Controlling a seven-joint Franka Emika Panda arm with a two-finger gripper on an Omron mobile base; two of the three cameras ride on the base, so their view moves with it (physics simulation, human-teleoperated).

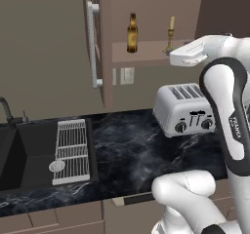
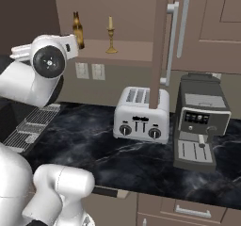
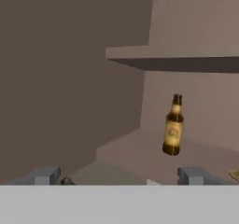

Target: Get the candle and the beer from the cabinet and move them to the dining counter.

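The cabinet [image 1: 146, 51] stands open above the worktop. On its lower shelf the brown beer [image 1: 132, 33] stands upright at the left. The golden candle [image 1: 170, 33] stands upright a little to its right. The right base view shows the beer [image 2: 77, 29] and the candle [image 2: 111, 36] on the same shelf. My gripper [image 3: 119, 176] is open with nothing between its fingertips [image 3: 46, 175]. It is held up in front of the shelf and short of it. In the hand view the beer [image 3: 173, 125] is ahead and right of centre. The dining counter is out of view.
A silver toaster [image 1: 183, 108] sits on the black marbled worktop [image 1: 132, 145] under the shelf. A coffee machine [image 2: 200, 121] stands to its right. The sink [image 1: 19, 155] and a wire rack [image 1: 72, 150] lie at the left. The open cabinet doors [image 1: 49, 48] flank the shelf.
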